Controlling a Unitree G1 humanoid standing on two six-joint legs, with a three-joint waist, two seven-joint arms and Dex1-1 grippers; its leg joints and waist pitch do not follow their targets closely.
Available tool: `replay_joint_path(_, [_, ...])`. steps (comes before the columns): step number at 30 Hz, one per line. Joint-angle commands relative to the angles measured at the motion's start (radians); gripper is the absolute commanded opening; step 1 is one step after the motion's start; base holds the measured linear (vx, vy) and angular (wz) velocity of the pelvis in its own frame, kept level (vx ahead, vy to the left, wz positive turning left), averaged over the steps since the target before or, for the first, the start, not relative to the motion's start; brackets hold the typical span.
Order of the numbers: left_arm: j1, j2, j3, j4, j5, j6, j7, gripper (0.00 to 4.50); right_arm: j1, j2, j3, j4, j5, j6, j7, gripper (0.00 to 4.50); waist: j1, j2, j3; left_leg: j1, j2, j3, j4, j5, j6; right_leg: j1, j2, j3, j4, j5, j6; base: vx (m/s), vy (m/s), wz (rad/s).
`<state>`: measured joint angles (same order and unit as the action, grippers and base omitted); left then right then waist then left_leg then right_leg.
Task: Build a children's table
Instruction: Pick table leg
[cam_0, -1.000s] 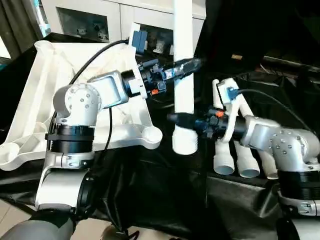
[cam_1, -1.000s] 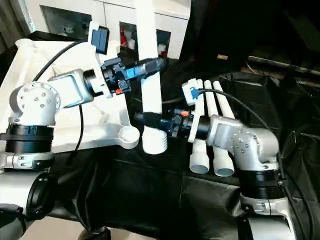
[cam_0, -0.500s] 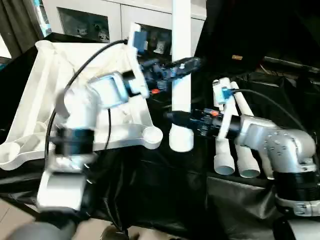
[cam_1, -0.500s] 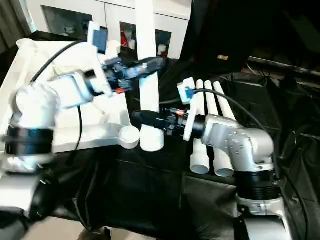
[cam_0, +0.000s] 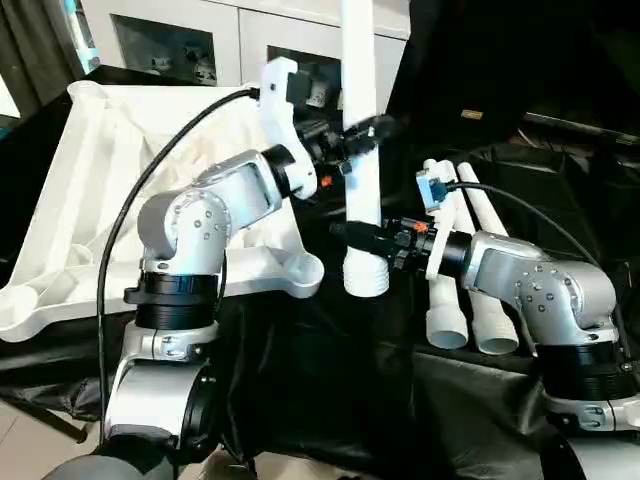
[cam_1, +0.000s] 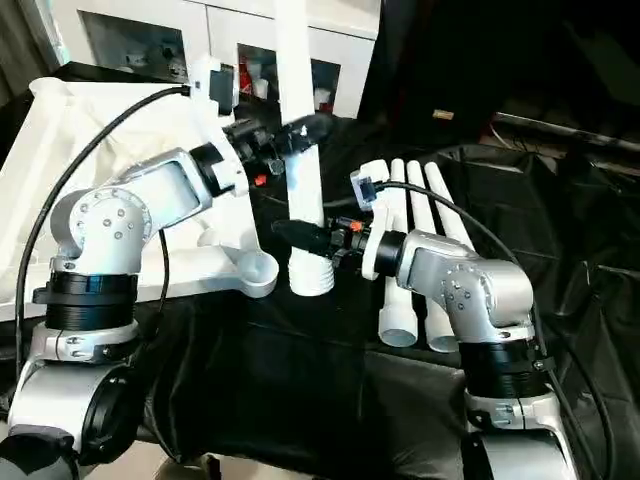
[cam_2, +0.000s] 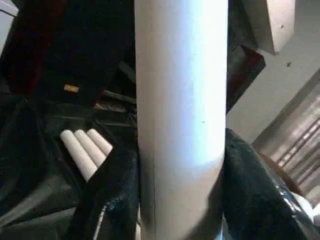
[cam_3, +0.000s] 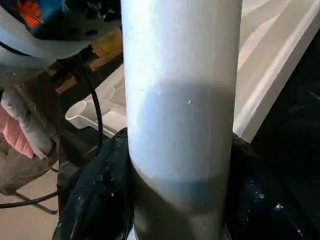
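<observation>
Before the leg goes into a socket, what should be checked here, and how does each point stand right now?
1. Left gripper clamped on the leg: ok, high on the tube.
2. Right gripper clamped on the leg: ok, low, just above the ribbed end.
3. Leg upright: ok, near vertical.
4. Leg's ribbed end over the near corner socket of the top: not ok, it hangs beside it, above the black cloth.
5. Socket free of debris: cannot tell.
6. Spare legs out of the way: ok, lying to the right.
</observation>
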<state>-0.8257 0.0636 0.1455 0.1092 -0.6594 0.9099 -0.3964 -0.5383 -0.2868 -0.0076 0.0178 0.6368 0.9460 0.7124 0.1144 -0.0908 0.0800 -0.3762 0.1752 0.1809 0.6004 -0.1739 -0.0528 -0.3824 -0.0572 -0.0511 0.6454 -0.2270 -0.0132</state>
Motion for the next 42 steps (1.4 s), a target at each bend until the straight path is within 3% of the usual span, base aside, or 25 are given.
replay_joint_path(1, [0.003,-0.011,-0.005,-0.029,-0.018,0.016,0.003,1.92,-0.006,-0.006,-0.001,0.001,-0.006,-0.012,-0.001,1.93,0.002,-0.001,-0.084,0.017,0.054,-0.018,-0.057,-0.022,-0.002,0.054,-0.090,0.052,-0.071,0.018,-0.198,0.000,0.000,0.00])
replay_joint_path(2, [0.004,-0.014,-0.006,-0.031,-0.020,0.014,0.002,1.91,-0.005,-0.008,0.004,0.001,-0.010,-0.014,0.000,1.93,0.001,-0.002,-0.083,0.017,0.054,-0.018,-0.057,-0.026,-0.001,0.054,-0.089,0.052,-0.072,0.015,-0.199,0.000,0.000,0.00])
replay_joint_path(3, [0.004,-0.015,-0.008,-0.030,-0.020,0.002,-0.003,1.85,-0.004,-0.014,0.015,-0.002,-0.020,-0.023,0.003,2.49,0.001,-0.001,-0.083,0.017,0.054,-0.018,-0.058,-0.028,-0.001,0.054,-0.090,0.052,-0.072,0.010,-0.197,0.000,0.000,0.00])
replay_joint_path(4, [0.005,-0.014,-0.015,-0.030,-0.017,-0.016,-0.017,1.82,-0.004,-0.018,0.024,-0.002,-0.028,-0.033,0.007,2.63,0.002,-0.002,-0.082,0.017,0.054,-0.018,-0.058,-0.032,-0.003,0.054,-0.090,0.052,-0.074,0.002,-0.194,0.000,0.000,0.00])
replay_joint_path(14, [0.005,0.038,-0.095,-0.051,0.012,-0.020,-0.115,1.80,0.000,-0.074,0.049,-0.013,-0.020,-0.033,0.092,3.22,0.002,-0.003,-0.082,0.017,0.053,-0.017,-0.058,-0.038,-0.003,0.054,-0.089,0.052,-0.073,-0.002,-0.189,0.000,0.000,0.00])
replay_joint_path(17, [-0.008,0.063,-0.130,-0.046,0.019,-0.017,-0.159,1.80,0.010,-0.108,0.063,-0.038,-0.001,-0.014,0.146,3.24,0.004,0.002,-0.082,0.017,0.054,-0.019,-0.058,-0.043,-0.002,0.054,-0.089,0.053,-0.073,-0.009,-0.181,0.000,0.000,0.00])
replay_joint_path(18, [-0.011,0.064,-0.131,-0.041,0.018,-0.017,-0.164,1.80,0.009,-0.111,0.065,-0.038,-0.003,-0.013,0.147,3.24,0.003,0.006,-0.082,0.017,0.054,-0.019,-0.058,-0.044,-0.003,0.053,-0.090,0.053,-0.072,-0.006,-0.187,0.000,0.000,0.00])
replay_joint_path(22, [-0.020,0.069,-0.139,-0.032,0.014,-0.016,-0.184,1.80,0.014,-0.121,0.069,-0.036,-0.003,-0.011,0.153,3.24,0.003,0.005,-0.084,0.018,0.055,-0.019,-0.057,-0.043,-0.008,0.054,-0.089,0.052,-0.071,0.014,-0.205,0.000,0.000,0.00])
replay_joint_path(23, [-0.021,0.067,-0.138,-0.032,0.010,-0.013,-0.184,1.80,0.016,-0.121,0.069,-0.037,-0.002,-0.010,0.152,3.24,0.004,0.010,-0.084,0.018,0.055,-0.020,-0.057,-0.045,-0.010,0.055,-0.090,0.052,-0.070,0.019,-0.209,0.000,0.000,0.00])
replay_joint_path(35, [-0.019,0.075,-0.150,-0.048,-0.011,0.000,-0.227,1.80,0.023,-0.113,0.071,-0.019,-0.005,-0.007,0.142,3.24,0.003,0.008,-0.084,0.019,0.056,-0.020,-0.057,-0.059,-0.014,0.056,-0.090,0.051,-0.070,0.017,-0.223,0.000,0.000,0.00])
replay_joint_path(42, [-0.017,0.079,-0.160,-0.057,-0.016,0.011,-0.251,1.80,0.021,-0.111,0.073,-0.013,-0.010,-0.015,0.139,3.24,0.004,0.011,-0.085,0.019,0.055,-0.020,-0.057,-0.052,-0.013,0.055,-0.090,0.052,-0.068,0.029,-0.225,0.000,0.000,0.00])
